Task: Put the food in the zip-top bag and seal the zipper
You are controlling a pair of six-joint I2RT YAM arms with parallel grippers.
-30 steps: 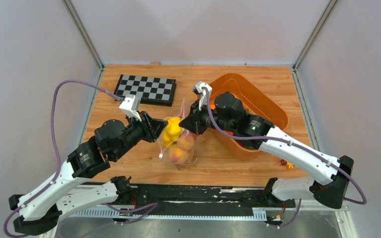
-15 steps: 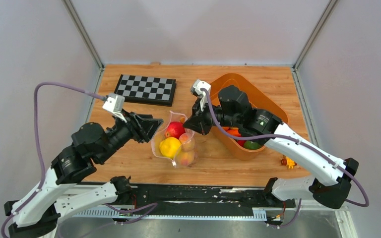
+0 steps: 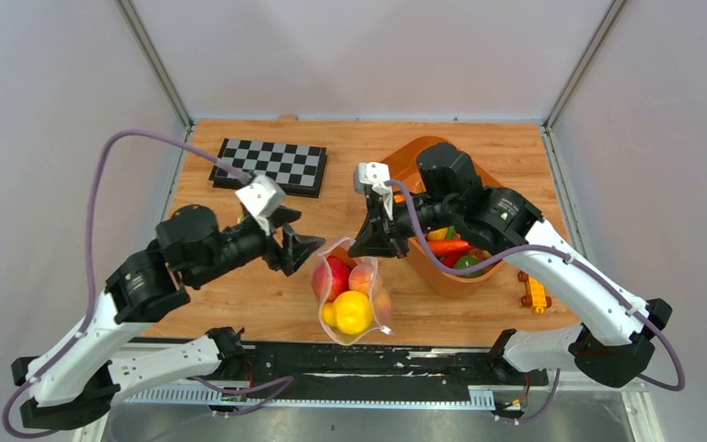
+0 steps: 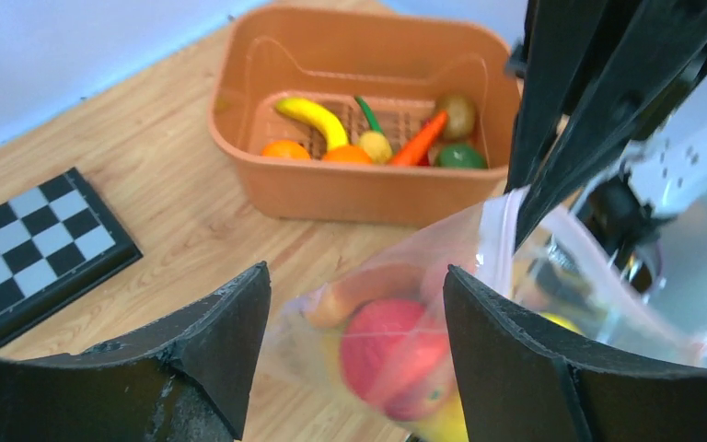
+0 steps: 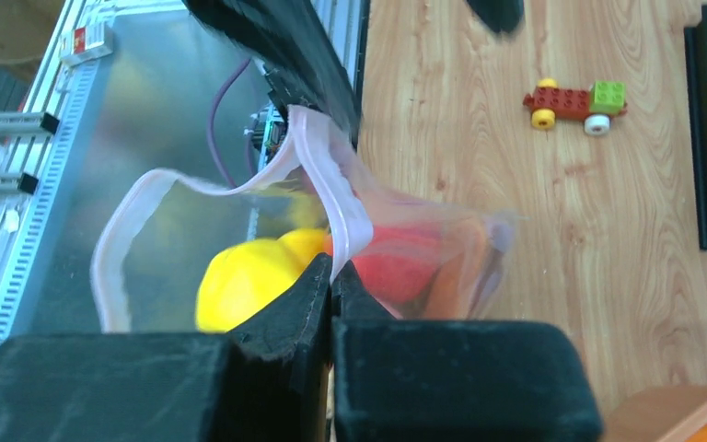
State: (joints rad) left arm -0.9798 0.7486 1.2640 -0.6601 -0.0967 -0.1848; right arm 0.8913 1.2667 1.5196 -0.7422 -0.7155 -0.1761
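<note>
At 6 o'clock on the worktop (image 3: 258, 308), close to the near edge: bag (image 3: 354, 299), held up by its far rim. Can't tell if its bottom rests on the wood.

Change vs 1 s ago:
- Left claw (image 3: 300, 238) was at the bag mouth w/ the yellow fruit (image 3: 353, 311). It has let go & backed off to 9 o'clock of the bag. Jaws apart, nothing btwn them, clear of the plastic.
- Yellow fruit now inside, at the bag's near end.
- Bag has shifted from mid-worktop toward 6 o'clock.

Right claw (image 3: 369, 245): jaws together, clamped on the bag rim at approx 12 o'clock. Wrist view shows the zip strip (image 5: 330, 198) pinched there, w/ the rest of the strip looping away, so the mouth gapes.

Meaning (my read): drop-in done for this piece, sealing not begun. Left claw is free, either to fetch more or to press along the strip while the right anchors. Can't tell if more food is due.

Containers:
- Bag: apple (image 3: 330, 276), peach (image 3: 361, 276), yellow fruit. Poss. one more orange-ish piece, too blurred to call.
- Tub (image 4: 368, 195), 2 o'clock of bag: banana (image 4: 313, 120), carrot (image 4: 419, 138), orange (image 4: 285, 149), green round item (image 4: 461, 157), all loose on its floor.

Other: chessboard (image 3: 272, 166) at 10 o'clock, block toy (image 3: 534, 295) at 4 o'clock. Both well apart from bag.
</note>
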